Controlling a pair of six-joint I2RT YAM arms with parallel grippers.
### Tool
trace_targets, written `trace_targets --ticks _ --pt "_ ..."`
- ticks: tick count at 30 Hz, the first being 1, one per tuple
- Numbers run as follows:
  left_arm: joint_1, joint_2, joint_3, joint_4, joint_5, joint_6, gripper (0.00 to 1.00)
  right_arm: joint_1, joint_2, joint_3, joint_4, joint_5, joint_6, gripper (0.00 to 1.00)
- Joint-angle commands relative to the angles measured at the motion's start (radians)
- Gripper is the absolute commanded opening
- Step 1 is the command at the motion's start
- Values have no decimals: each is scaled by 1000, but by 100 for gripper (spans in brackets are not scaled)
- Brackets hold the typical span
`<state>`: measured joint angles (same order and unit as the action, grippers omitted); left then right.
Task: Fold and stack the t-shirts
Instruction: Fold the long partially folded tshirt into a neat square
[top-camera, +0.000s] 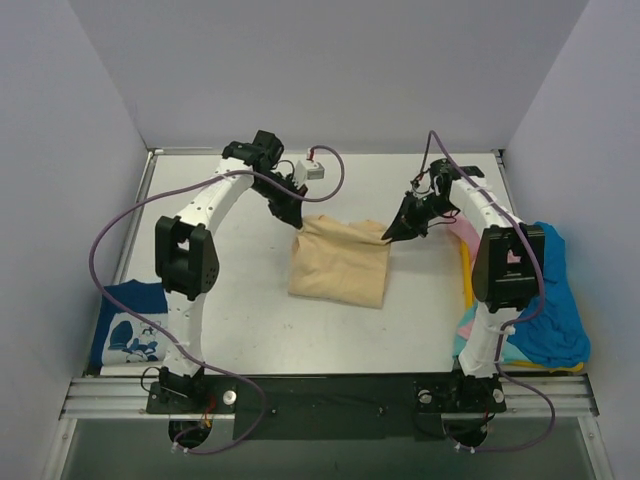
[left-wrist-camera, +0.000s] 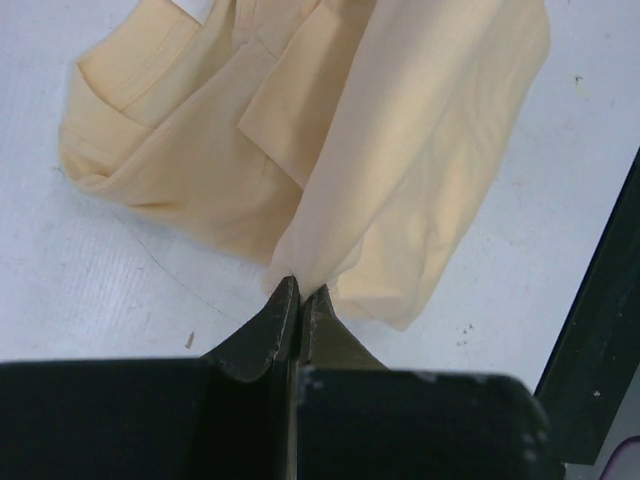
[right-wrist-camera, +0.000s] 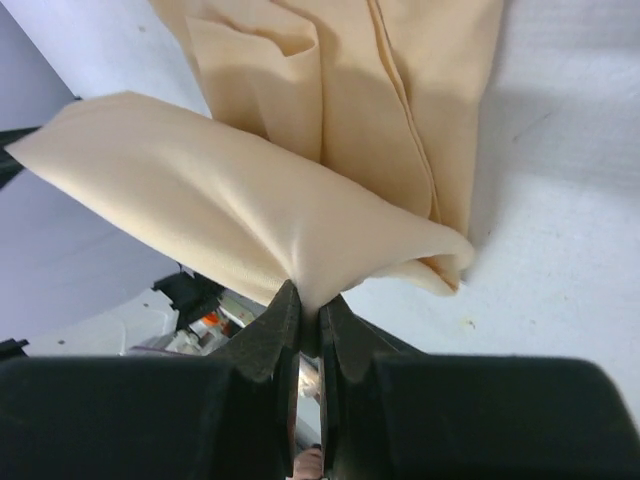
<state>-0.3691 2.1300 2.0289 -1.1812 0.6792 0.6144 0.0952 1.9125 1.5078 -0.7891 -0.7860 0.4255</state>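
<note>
A tan t-shirt lies partly folded in the middle of the table. My left gripper is shut on its far left corner and lifts it; the left wrist view shows the cloth pinched between my fingertips. My right gripper is shut on the far right corner, where the right wrist view shows a fold of cloth clamped in the gripper. A navy tee with white cartoon print lies at the near left. A bright blue tee lies on a pile at the right with pink and teal cloth.
A yellow edge runs along the left side of the pile at the right. Grey walls enclose the table on three sides. A dark rail with the arm bases runs along the near edge.
</note>
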Motion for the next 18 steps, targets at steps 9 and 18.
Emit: trace_targets --ticks 9,18 --pt "9 140 160 253 -55 -174 0 -69 154 139 200 80 209 0" --pt "10 249 206 592 -364 -352 47 -84 364 363 293 241 283 28"
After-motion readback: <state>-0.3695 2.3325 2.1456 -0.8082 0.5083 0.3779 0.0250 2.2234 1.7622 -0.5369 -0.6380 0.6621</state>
